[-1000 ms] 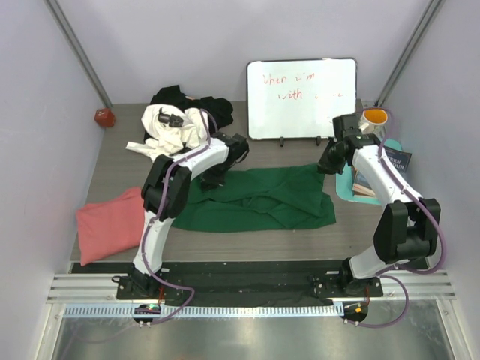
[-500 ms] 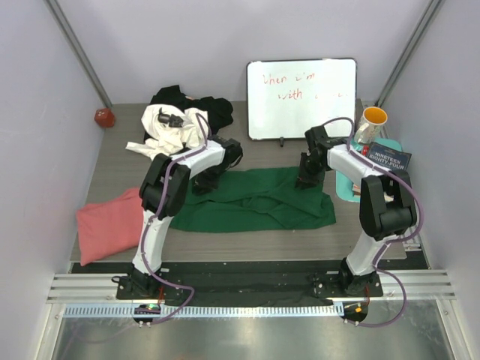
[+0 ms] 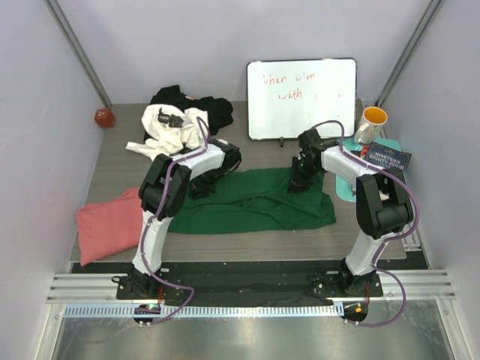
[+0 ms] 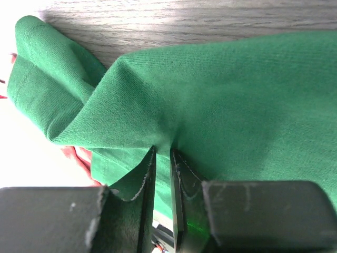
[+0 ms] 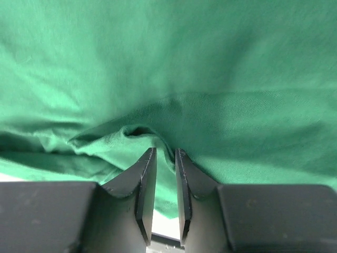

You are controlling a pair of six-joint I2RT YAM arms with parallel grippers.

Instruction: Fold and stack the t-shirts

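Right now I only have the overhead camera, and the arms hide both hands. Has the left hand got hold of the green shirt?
Observer: No. Its wrist camera shows the left hand slightly open at the green shirt, with no cloth pinched in the narrow gap.
Operator: And the right hand?
Observer: The right hand is nearly closed, with a small ridge of the same shirt right at its end. I can't tell whether that ridge is actually pinched.
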